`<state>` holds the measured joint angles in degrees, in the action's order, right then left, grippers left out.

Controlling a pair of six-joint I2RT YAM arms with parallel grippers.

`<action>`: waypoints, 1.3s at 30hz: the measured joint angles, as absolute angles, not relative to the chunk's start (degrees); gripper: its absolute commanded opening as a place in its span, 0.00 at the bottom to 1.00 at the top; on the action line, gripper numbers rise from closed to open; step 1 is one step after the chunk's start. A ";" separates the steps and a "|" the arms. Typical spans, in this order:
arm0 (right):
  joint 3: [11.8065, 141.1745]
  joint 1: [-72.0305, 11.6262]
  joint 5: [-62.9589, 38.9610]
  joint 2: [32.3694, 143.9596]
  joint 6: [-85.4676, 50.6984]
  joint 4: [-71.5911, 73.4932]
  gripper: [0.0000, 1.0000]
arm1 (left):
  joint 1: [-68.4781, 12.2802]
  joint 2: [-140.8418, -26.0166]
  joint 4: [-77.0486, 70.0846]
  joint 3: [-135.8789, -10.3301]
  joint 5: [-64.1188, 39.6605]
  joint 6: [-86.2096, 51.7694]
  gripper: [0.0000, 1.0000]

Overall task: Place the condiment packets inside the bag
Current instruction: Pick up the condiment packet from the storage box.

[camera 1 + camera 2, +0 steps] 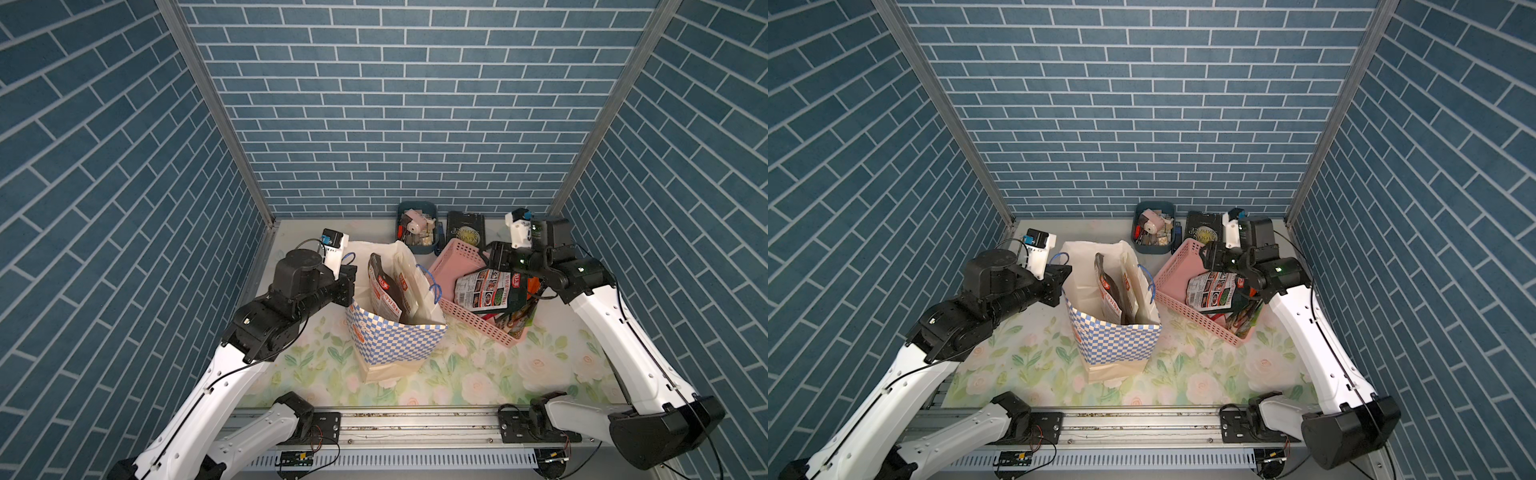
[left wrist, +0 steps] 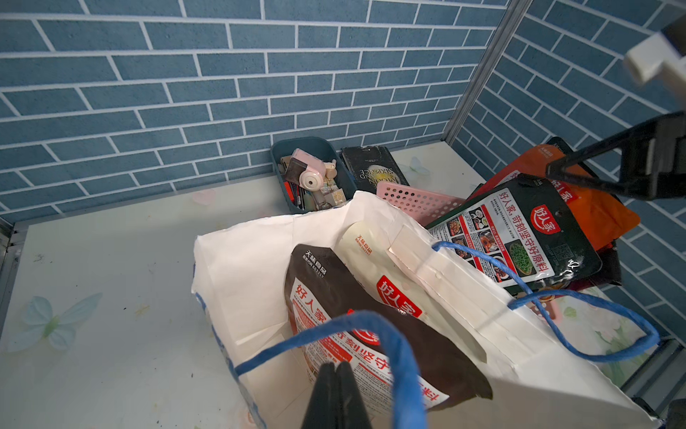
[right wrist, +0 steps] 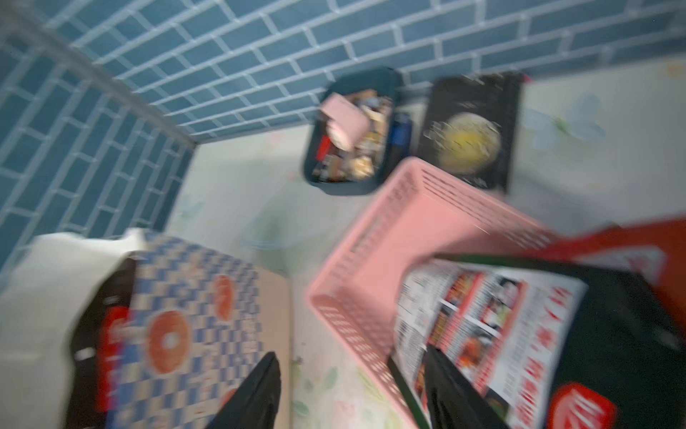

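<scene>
Inspecting hazards by size. Tall blue-and-white checkered paper bag [image 1: 399,345] stands mid-desk with its mouth open. The left hand [image 2: 336,367], jaws pressed together, sits at its 9 o'clock rim inside the blue cord handle [image 2: 371,321] loop; whether paper is pinched cannot be told. Judgement: a tug there could tip or tear the bag.

Pink perforated plastic basket [image 1: 478,326], at 3 o'clock of the bag, carries the remaining pouches heaped against its rim. A nudge could spill them onto the floral desk [image 1: 457,382].

Black glossy foil packet [image 2: 519,237] tops that heap. The right hand [image 3: 352,356] hangs just beside it, jaws spread wide, gripping nothing. Judgement: slick foil may slide from a shallow pinch or snag the bag's handle on entry.

Two packets stand inside the bag, dark brown [image 2: 334,282] and cream [image 2: 365,245].

Legible: "好人家" on red badges; "苛刻坚守好原料" on the black packet; "天味食品" and "603317" on the brown one. Black book [image 2: 375,171], at 1 o'clock, appears to read "MOON" and "SIXPENCE".
</scene>
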<state>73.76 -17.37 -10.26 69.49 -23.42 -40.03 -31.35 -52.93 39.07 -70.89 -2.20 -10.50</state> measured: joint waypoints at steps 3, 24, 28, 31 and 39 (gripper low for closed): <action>70.43 -15.88 -8.36 70.22 -24.73 -42.59 0.63 | -31.35 -52.75 39.09 -70.89 -2.33 -10.50 0.00; 76.86 -15.68 8.93 70.65 -25.71 -56.01 0.68 | -31.35 -51.31 38.76 -70.35 -2.42 -9.61 0.00; 74.87 -15.68 8.49 71.05 -25.71 -54.57 0.69 | -31.35 -51.20 38.63 -70.06 -2.37 -9.61 0.00; 71.18 -15.55 6.28 71.05 -25.78 -51.46 0.68 | -31.35 -51.00 38.70 -69.71 -2.35 -9.61 0.00; 63.16 -15.31 -1.19 70.06 -29.85 -40.58 0.61 | -31.35 -51.00 38.68 -69.71 -2.17 -9.63 0.00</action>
